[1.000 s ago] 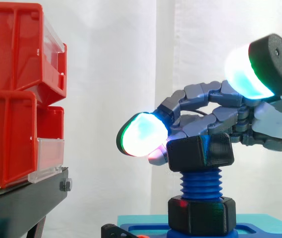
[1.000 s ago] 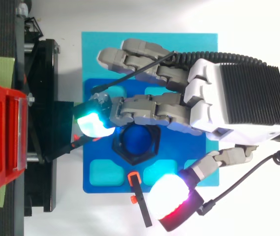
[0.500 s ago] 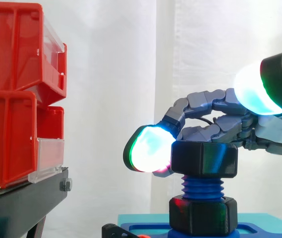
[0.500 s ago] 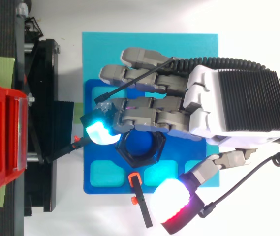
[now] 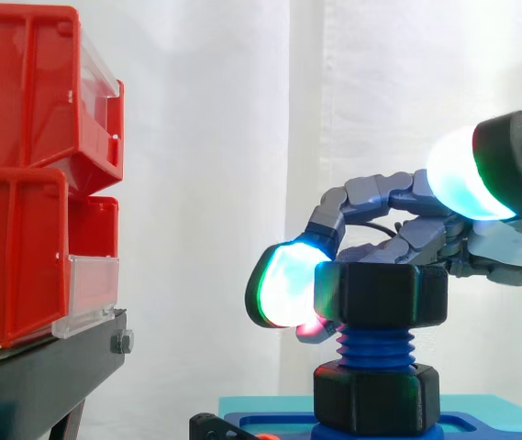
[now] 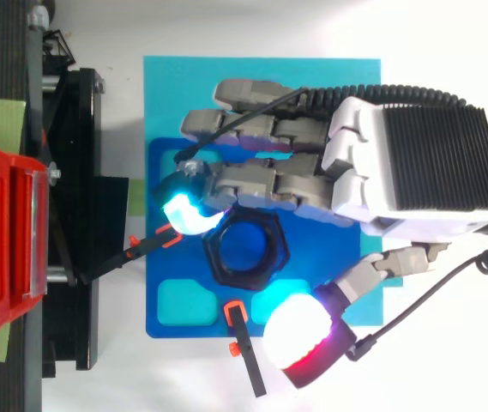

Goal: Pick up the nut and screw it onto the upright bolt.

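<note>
screwing step under way: nut (image 5: 382, 293) threaded partway down the upright bolt (image 5: 375, 346). hand (image 6: 415, 163) curled over the nut, one fingertip (image 5: 283, 284) hooked against its far face, thumb (image 5: 467, 174) raised clear. next, probably calls for sweeping that fingertip round to turn it lower.

Black nut (image 5: 382, 295), blue bolt (image 5: 373, 347) (red bins (image 5: 22, 229))
</note>
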Robot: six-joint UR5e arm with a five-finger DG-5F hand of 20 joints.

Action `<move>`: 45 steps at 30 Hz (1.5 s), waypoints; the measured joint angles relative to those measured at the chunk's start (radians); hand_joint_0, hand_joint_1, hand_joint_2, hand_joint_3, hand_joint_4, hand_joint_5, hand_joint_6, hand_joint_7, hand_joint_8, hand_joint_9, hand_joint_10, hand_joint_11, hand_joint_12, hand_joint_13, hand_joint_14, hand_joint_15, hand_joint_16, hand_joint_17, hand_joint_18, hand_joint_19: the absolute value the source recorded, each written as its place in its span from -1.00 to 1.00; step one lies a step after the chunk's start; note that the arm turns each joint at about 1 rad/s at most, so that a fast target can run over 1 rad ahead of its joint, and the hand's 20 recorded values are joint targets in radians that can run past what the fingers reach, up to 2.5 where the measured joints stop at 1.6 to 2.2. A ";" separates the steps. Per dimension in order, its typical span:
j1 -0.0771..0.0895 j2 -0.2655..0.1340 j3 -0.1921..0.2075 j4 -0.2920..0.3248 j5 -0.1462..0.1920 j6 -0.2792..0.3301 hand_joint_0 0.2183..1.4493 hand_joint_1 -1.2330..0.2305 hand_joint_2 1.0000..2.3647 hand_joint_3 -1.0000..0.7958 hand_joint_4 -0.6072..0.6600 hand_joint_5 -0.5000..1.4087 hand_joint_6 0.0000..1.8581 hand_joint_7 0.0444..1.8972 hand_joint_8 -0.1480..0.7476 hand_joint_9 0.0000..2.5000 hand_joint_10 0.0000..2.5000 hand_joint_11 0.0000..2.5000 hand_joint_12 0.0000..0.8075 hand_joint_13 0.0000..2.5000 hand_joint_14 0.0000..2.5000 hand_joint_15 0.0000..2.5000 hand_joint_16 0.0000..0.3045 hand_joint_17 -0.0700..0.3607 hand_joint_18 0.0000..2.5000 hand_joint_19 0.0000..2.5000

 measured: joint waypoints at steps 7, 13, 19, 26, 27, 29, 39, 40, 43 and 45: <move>-0.022 0.000 0.000 0.006 -0.032 0.000 -0.61 0.41 -1.00 -0.44 0.29 -0.49 -0.46 0.31 0.05 -0.27 -1.00 -1.00 -0.10 -0.56 -1.00 -1.00 -0.70 -0.20 -0.71 -1.00; -0.049 0.000 0.000 0.006 -0.067 -0.015 -0.57 0.40 -1.00 -0.44 0.12 -0.43 -0.46 0.35 -0.05 -0.10 -1.00 -1.00 -0.16 -0.44 -1.00 -1.00 -0.74 -0.26 -0.62 -1.00; -0.068 0.000 0.000 0.003 -0.084 -0.028 -0.55 0.40 -1.00 -0.44 0.04 -0.40 -0.46 0.39 -0.16 0.05 -1.00 -1.00 -0.23 -0.31 -1.00 -0.99 -0.77 -0.31 -0.54 -0.99; -0.087 0.005 0.000 -0.004 -0.111 -0.033 -0.55 0.36 -1.00 -0.44 0.00 -0.37 -0.46 0.44 -0.29 0.18 -1.00 -1.00 -0.33 -0.20 -1.00 -0.97 -0.80 -0.36 -0.42 -0.94; -0.089 0.007 0.000 -0.006 -0.114 -0.035 -0.55 0.35 -1.00 -0.44 0.00 -0.37 -0.46 0.45 -0.33 0.19 -1.00 -1.00 -0.34 -0.18 -1.00 -0.96 -0.80 -0.36 -0.41 -0.94; -0.097 0.016 0.000 -0.012 -0.124 -0.041 -0.55 0.35 -1.00 -0.44 0.02 -0.37 -0.46 0.46 -0.34 0.21 -1.00 -1.00 -0.35 -0.18 -1.00 -0.96 -0.81 -0.37 -0.40 -0.93; -0.123 0.075 0.019 -0.041 -0.137 -0.059 -0.62 0.42 -1.00 -0.44 0.29 -0.60 -0.46 -0.16 0.00 -0.27 -1.00 -1.00 -0.04 -0.48 -1.00 -0.98 -0.67 -0.14 -0.54 -0.88; -0.126 0.079 0.029 -0.044 -0.137 -0.058 -0.63 0.43 -1.00 -0.44 0.28 -0.60 -0.46 -0.18 0.00 -0.28 -1.00 -1.00 -0.04 -0.49 -1.00 -0.98 -0.66 -0.13 -0.55 -0.87; -0.133 0.086 0.079 -0.075 -0.140 -0.056 -0.65 0.43 -1.00 -0.44 0.25 -0.63 -0.46 -0.29 -0.03 -0.36 -1.00 -1.00 -0.04 -0.57 -1.00 -0.99 -0.65 -0.11 -0.61 -0.87; -0.132 0.086 0.104 -0.106 -0.140 -0.056 -0.66 0.44 -1.00 -0.44 0.24 -0.64 -0.46 -0.32 -0.05 -0.47 -1.00 -1.00 -0.02 -0.77 -1.00 -1.00 -0.64 -0.11 -0.87 -0.94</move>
